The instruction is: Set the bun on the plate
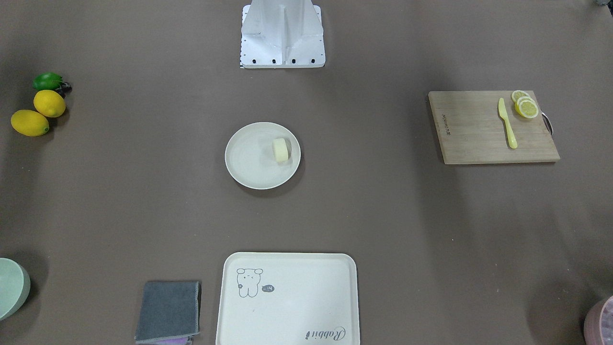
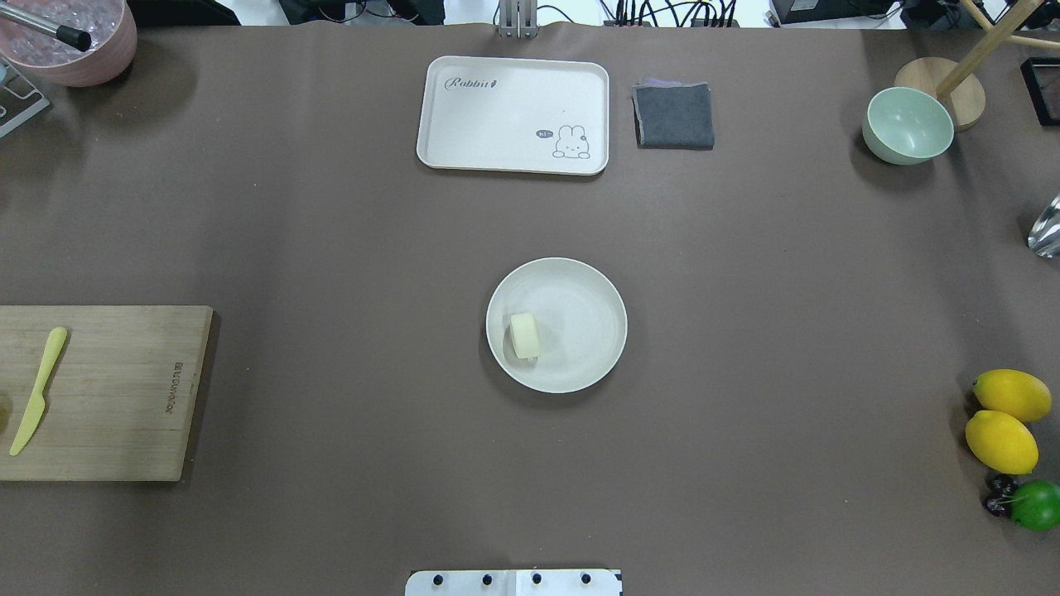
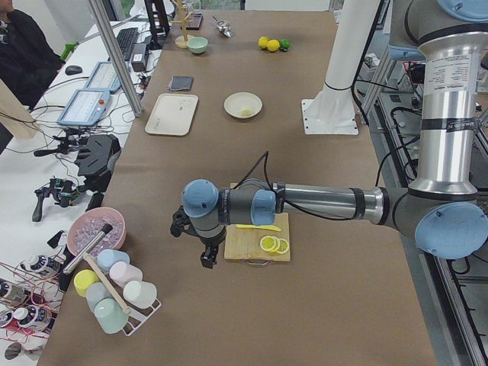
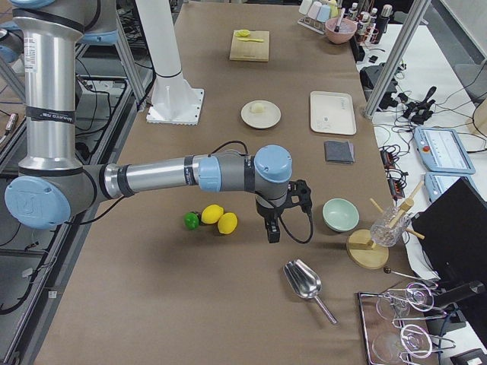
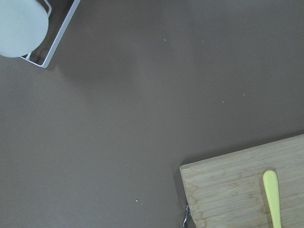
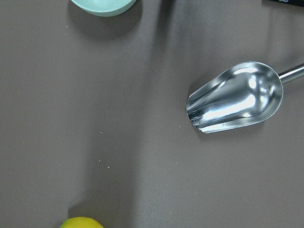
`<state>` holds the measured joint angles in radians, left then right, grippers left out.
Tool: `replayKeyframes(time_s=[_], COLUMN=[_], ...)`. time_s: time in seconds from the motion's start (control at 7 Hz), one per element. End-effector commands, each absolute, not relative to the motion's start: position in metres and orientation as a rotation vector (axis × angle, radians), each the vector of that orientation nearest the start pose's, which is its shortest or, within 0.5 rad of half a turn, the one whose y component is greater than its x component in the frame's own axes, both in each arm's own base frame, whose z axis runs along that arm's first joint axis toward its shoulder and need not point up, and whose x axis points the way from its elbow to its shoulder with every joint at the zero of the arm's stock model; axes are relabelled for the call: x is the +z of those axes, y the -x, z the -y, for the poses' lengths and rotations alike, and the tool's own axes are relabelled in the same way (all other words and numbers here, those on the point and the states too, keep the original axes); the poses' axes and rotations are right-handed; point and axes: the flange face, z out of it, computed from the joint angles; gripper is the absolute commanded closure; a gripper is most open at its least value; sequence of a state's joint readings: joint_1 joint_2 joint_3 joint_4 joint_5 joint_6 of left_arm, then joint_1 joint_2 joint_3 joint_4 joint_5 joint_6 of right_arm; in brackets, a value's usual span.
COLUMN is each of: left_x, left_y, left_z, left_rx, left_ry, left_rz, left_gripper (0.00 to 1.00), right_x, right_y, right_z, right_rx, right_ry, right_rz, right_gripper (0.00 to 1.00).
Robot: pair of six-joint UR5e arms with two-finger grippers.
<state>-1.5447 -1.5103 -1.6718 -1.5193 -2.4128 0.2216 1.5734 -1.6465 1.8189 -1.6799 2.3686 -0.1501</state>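
The small pale bun (image 1: 281, 149) (image 2: 525, 335) lies on its side inside the round cream plate (image 1: 246, 165) (image 2: 584, 302), toward the plate's rim on the robot's left. The plate sits at the table's middle. Neither gripper shows in the overhead or front views. In the exterior left view my left gripper (image 3: 206, 258) hangs over the table beside the cutting board, far from the plate. The exterior right view has my right gripper (image 4: 272, 232) hanging between the lemons and the green bowl. I cannot tell whether either gripper is open or shut.
A rabbit tray (image 2: 513, 114) and a grey cloth (image 2: 674, 116) lie at the far edge. The cutting board (image 1: 491, 127) carries a yellow knife (image 1: 506, 122) and lemon slices (image 1: 526, 106). Two lemons (image 2: 1004, 418), a lime (image 2: 1037, 505), a green bowl (image 2: 908, 126) and a metal scoop (image 6: 235, 97) lie on the right.
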Motion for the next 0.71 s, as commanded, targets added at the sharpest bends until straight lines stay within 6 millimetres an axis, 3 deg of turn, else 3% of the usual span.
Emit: replayKeyframes(time_s=[0.0,0.14,0.43,0.57], left_x=[0.634,0.620,0.614,0.618], left_y=[0.044,0.045,0.043,0.042], left_z=[0.446,0.444,0.444,0.445], left_rx=[0.238,0.247,0.252,0.247], left_ry=[-0.072,-0.099,-0.109,-0.099], left_rz=[-0.843,-0.840,-0.859,-0.876], left_gripper=[0.02,0.02,0.02,0.02], right_x=[0.596,0.603,0.615,0.623], right_y=[-0.062,-0.068,-0.070,-0.070], right_z=[0.445,0.435,0.420,0.426], right_rx=[-0.158,-0.141,-0.119,-0.116], right_ry=[-0.094,-0.087,-0.062,-0.051], right_rz=[0.807,0.808,0.819,0.818], right_gripper=[0.00,0.00,0.00,0.00])
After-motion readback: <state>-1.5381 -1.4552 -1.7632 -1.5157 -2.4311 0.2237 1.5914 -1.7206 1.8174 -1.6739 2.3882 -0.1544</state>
